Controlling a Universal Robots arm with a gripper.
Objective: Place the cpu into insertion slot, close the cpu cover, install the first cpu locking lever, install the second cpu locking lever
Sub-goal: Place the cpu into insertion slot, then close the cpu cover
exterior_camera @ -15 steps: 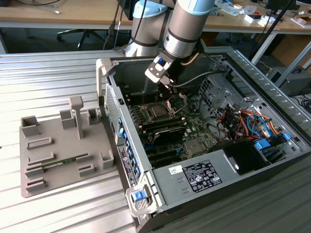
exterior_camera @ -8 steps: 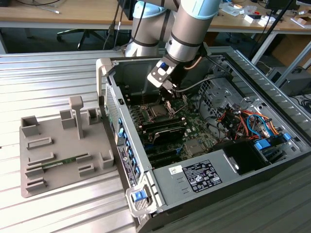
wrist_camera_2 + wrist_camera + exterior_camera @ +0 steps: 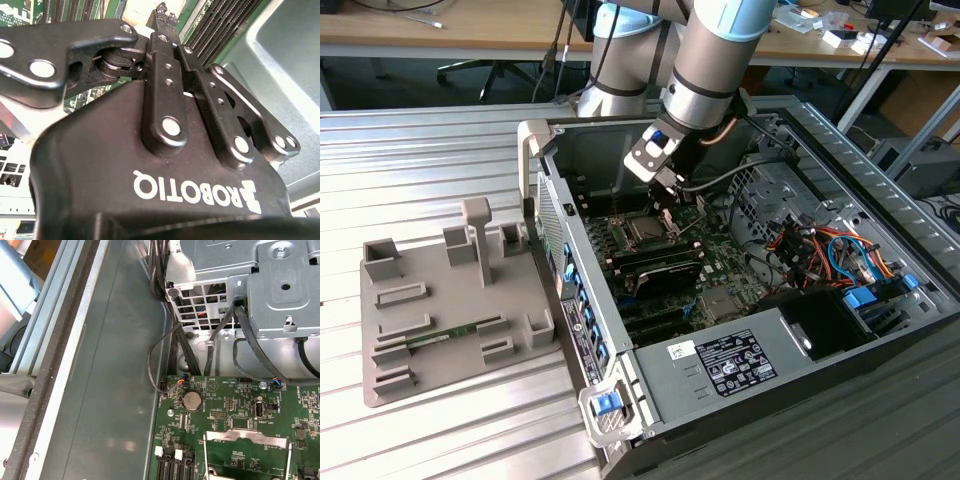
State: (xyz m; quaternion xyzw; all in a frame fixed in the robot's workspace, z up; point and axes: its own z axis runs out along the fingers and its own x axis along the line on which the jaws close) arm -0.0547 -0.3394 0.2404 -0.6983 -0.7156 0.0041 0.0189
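Ribbed metal desk (image 3: pixel 440 140) carries a grey parts tray (image 3: pixel 430 300) on the exterior view's left, with an open computer case (image 3: pixel 552 200) to its right. Inside the case, the hand (image 3: pixel 666 206) hangs over the green circuit board (image 3: pixel 725 265). Its fingers (image 3: pixel 161 65) are pressed together in the second wrist view. Its tips are just above the insertion slot (image 3: pixel 646 232).

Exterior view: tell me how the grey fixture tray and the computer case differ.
The fixture tray is a low, flat grey slab; the computer case is a larger, deeper open box. The tray carries one green memory stick; the case is packed with boards and cables, and the arm reaches into it. Both rest on the ribbed metal table.
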